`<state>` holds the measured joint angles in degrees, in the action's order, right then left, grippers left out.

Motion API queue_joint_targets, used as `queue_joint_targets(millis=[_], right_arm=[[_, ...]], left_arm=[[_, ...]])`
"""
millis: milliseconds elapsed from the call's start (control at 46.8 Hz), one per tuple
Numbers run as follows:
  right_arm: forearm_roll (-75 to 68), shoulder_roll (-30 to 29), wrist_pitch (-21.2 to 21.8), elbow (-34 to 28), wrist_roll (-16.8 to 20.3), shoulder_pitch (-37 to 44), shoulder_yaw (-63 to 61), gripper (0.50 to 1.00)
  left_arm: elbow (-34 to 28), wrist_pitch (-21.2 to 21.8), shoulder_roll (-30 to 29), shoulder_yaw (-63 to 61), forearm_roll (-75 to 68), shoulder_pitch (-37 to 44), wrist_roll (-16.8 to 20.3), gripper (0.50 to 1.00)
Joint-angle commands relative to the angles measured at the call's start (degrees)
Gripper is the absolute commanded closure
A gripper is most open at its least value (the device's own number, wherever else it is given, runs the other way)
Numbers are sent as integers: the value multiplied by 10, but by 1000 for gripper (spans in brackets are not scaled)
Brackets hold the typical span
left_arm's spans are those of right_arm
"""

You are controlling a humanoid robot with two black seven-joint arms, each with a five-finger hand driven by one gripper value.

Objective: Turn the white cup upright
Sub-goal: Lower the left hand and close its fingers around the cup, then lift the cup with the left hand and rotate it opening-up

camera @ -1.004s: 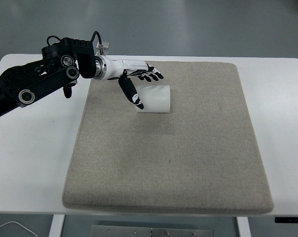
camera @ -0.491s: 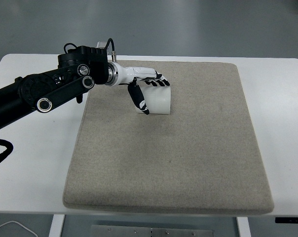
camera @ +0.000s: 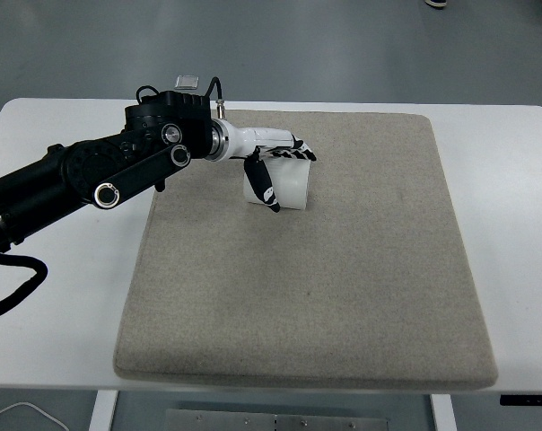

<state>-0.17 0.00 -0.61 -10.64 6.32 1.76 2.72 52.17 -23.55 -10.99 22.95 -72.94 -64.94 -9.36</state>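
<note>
A white worktop [camera: 65,296] fills most of the view, with grey floor beyond its far edge. Nearly all of its middle is covered by a large beige felt mat [camera: 325,287], whose far edge runs close to the worktop's far edge and whose near edge lies just short of the near one.

The left arm [camera: 100,171], black and jointed, comes in from the left edge and reaches diagonally over the worktop to the mat's far left corner. Black cables loop at its lower left.

The white cup [camera: 284,187] lies on its side on the mat towards the far edge, just left of the middle, its length running left to right.

The left hand [camera: 273,162], white with black fingertips, is placed over the cup. Its fingers [camera: 298,153] drape across the cup's far upper side, while the thumb [camera: 265,184] angles down across the cup's left front. The hand is spread around the cup and touches it; whether it grips firmly cannot be told.
</note>
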Motion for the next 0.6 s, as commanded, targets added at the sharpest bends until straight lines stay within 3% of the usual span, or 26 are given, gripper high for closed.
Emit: queue_joint_targets(millis=[0,64,256,491,577], right_arm=[[0,0,0,0,0,0,0,570],[0,0,0,0,0,0,0,570],[0,0,0,0,0,0,0,570],[0,0,0,0,0,0,0,570],[0,0,0,0,0,0,0,570]], left_arm=[[-1,0,0,0,-1,1,0,536],[-1,0,0,0,-1,1,0,549],[-2,0,-1,-1,-9,1,0,681],[-2,1,0,0,-17,2,1,741],[-1,1,-1,0,-17,1,3,844]])
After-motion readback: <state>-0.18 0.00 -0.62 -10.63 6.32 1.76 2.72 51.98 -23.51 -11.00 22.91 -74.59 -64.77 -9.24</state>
